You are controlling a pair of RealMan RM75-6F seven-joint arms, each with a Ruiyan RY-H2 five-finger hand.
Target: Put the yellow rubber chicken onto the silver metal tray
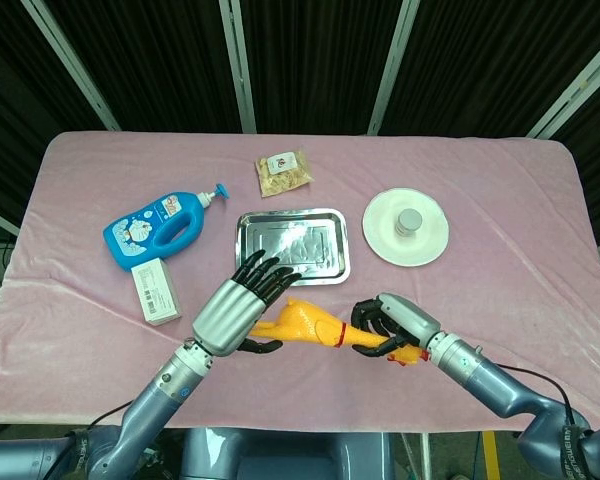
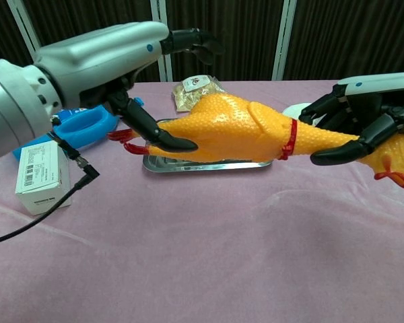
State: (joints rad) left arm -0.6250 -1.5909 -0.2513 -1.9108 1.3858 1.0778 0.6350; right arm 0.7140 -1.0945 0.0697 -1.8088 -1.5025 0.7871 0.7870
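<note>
The yellow rubber chicken [image 1: 313, 325] hangs in the air in front of the silver metal tray [image 1: 310, 240], its red feet pointing left. My right hand [image 1: 384, 326] grips its neck near the red band, and its head sticks out beyond the hand. My left hand [image 1: 242, 304] is at the leg end, fingers spread above and the thumb below, not closed on it. In the chest view the chicken [image 2: 236, 128] lies across the front of the tray [image 2: 209, 164], with the left hand [image 2: 121, 64] and right hand [image 2: 363, 118] at its two ends.
A blue pump bottle [image 1: 160, 228] and a white box [image 1: 156, 291] lie to the left of the tray. Behind the tray sits a snack bag [image 1: 284, 171]. A white plate [image 1: 430, 240] carrying a small cup stands to the right.
</note>
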